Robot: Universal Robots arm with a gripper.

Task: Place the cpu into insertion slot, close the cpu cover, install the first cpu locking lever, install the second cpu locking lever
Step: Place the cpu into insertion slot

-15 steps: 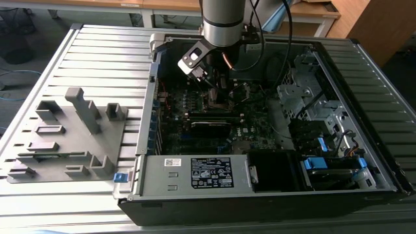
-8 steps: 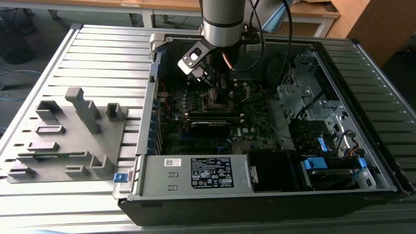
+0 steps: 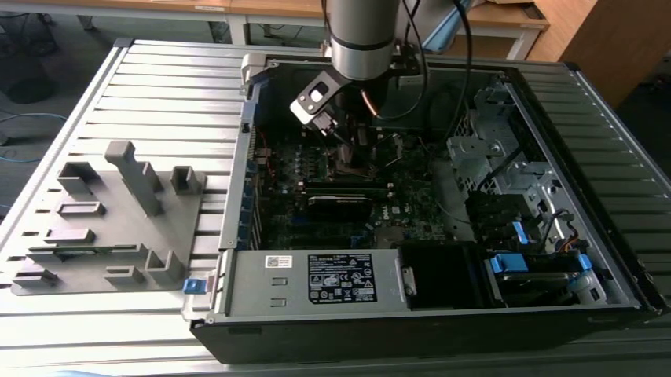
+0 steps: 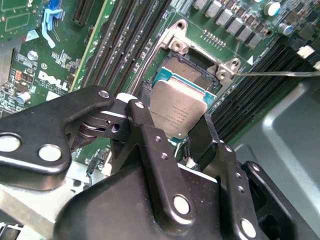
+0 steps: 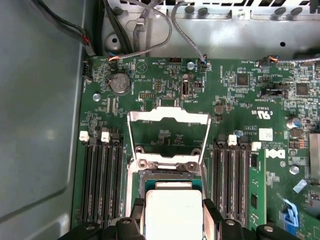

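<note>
We see the gripper [image 4: 172, 127] pinching the cpu [image 4: 178, 111] by two opposite edges, one finger on each side. The chip sits just over the insertion slot [image 4: 192, 70], between the two banks of memory slots [image 5: 102, 175] on the green board [image 5: 165, 90]. Whether its underside already touches the socket we cannot tell. The cpu cover [image 5: 167, 116] is swung open, away from the socket, and a thin locking lever [image 4: 280, 73] stands clear to one side, so we judge nothing is closed yet. The main risk, as we judge it, is seating the chip off-square. If it goes down shifted or tilted, a corner could ride on the silvery rim or press the socket's contacts and bend them. The hold is on thin edges only, so the chip could also slip or rotate in the grip, and the fingers themselves could catch the rim on the way down. The cpu lies flat with its dull metal top facing the wrist cameras. It is close to square, so it has hardly any long axis. In the first wrist view its edges run roughly parallel to the socket's sides.
</note>
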